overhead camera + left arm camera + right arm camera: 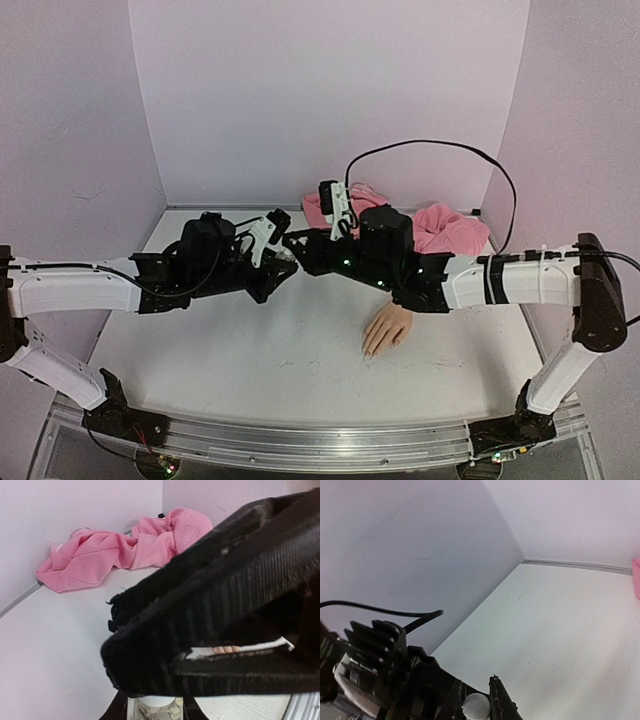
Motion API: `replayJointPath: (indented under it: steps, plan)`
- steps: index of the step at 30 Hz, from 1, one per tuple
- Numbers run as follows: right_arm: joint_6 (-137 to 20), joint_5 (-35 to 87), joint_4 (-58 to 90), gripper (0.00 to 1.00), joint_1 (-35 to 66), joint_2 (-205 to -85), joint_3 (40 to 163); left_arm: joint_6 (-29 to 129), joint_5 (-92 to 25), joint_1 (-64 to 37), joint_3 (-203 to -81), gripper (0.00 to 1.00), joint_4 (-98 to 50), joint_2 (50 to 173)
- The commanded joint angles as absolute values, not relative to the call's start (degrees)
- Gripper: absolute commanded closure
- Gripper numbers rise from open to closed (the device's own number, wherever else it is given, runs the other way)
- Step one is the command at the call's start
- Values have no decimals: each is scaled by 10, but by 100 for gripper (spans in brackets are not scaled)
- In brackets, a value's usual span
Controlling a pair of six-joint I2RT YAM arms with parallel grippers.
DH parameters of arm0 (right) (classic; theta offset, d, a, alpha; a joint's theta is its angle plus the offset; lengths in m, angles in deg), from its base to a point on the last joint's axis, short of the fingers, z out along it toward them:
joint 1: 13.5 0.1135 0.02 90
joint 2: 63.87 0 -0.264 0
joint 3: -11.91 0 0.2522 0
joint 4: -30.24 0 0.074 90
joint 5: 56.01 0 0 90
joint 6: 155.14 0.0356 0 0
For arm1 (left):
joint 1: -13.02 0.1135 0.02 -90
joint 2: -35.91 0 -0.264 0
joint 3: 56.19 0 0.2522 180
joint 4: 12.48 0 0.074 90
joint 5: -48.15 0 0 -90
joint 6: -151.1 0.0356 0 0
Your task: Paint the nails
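Observation:
The beige mannequin hand (386, 329) lies palm down on the table right of centre, fingers toward the near edge. Its nails (368, 351) are too small to make out. The pink hoodie (445, 228) bunches at the back. Both grippers meet tip to tip well left of the hand. My left gripper (281, 254) is shut on the small clear bottle (152, 707). My right gripper (298, 243) is shut on the bottle's white cap (476, 707). In the left wrist view the right gripper's black fingers (210, 610) fill the frame, and the mannequin's fingers (225, 649) show through a gap.
The pink hoodie (125, 547) lies crumpled against the back wall corner. Lilac walls (320, 90) enclose the table on three sides. A black cable (430, 150) loops above the right arm. The right arm's forearm (500, 280) passes over the table, behind the hand.

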State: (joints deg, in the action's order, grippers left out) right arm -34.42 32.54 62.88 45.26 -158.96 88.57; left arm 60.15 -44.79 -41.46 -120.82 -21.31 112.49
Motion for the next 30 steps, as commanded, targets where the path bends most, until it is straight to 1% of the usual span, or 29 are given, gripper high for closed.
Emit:
replayJointPath:
  steps: [1, 3, 6, 7, 8, 9, 10, 11, 13, 15, 17, 19, 21, 25, 29, 30]
  plan:
    - [-322, 483, 536, 100, 558, -1621, 957, 600, -599, -398, -1256, 100, -157, 1134]
    - [-341, 476, 546, 100, 547, -1613, 951, 600, -572, -398, -1251, 100, -157, 1134]
    - [-378, 395, 571, 100, 526, -1598, 944, 592, -568, -398, -1233, 100, -159, 1123]
    - [-393, 369, 574, 86, 517, -1593, 941, 589, -567, -398, -1220, 100, -159, 1114]
    - [-407, 341, 575, 67, 506, -1586, 936, 589, -562, -398, -1211, 100, -160, 1107]
    - [-418, 308, 576, 52, 493, -1580, 930, 588, -556, -398, -1201, 100, -160, 1101]
    - [-429, 269, 579, 46, 477, -1573, 921, 588, -545, -397, -1191, 100, -160, 1094]
    - [-434, 227, 582, 42, 459, -1565, 912, 588, -530, -396, -1184, 100, -160, 1088]
    - [-429, 134, 609, 32, 411, -1549, 883, 588, -471, -389, -1173, 100, -160, 1076]
    - [-430, 25, 642, 21, 373, -1539, 858, 582, -355, -372, -1166, 100, -159, 1063]
    - [-447, -82, 658, 13, 354, -1538, 850, 580, -245, -361, -1170, 100, -158, 1058]
    - [-466, -169, 661, 11, 351, -1545, 853, 577, -152, -359, -1180, 100, -158, 1062]
    - [-463, -199, 666, 13, 351, -1552, 858, 572, -80, -359, -1195, 100, -157, 1075]
    - [-447, -215, 693, 23, 351, -1558, 863, 548, 24, -359, -1226, 100, -158, 1112]
    - [-435, -219, 718, 35, 351, -1559, 859, 525, 74, -360, -1250, 100, -158, 1149]
    - [-433, -217, 721, 39, 351, -1560, 860, 522, 83, -360, -1255, 100, -158, 1155]
